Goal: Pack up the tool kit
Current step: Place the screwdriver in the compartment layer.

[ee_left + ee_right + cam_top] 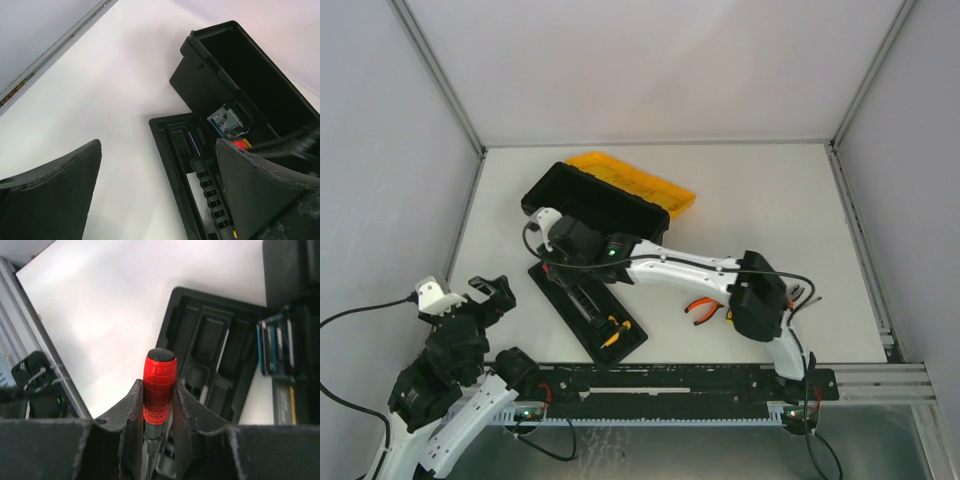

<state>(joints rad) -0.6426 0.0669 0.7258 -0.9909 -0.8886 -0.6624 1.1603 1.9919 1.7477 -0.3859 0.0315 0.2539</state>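
Toolbox of black moulded plastic stands open toward the back left of the white table, set on a diagonal, and we see its deep rectangular well, dark and smooth-walled. Its yellow lid, a flat panel with a ribbed grid surface, is thrown back behind the far wall. On the near wall sits a small bluish, glassy-looking latch.

Just in front of the box lies the inner tray, a long shallow black slab pressed into narrow shaped recesses. The tray has a carrying handle with a ribbed black grip, and a separate yellow tool lies toward its near end.

Above the gap between box and tray we find the right gripper, its dark, matte, wedge-shaped fingers clamped on a screwdriver. The handle is a glossy red cylinder with a moulded grid pattern and a rounded black cap, and its thin metal shaft runs down between the jaws.

Orange-handled pliers rest on the table to the right of the tray, partly under the right arm.

Well apart at the near left corner, the left gripper hangs over bare table with its broad curved black jaws spread wide and nothing between them
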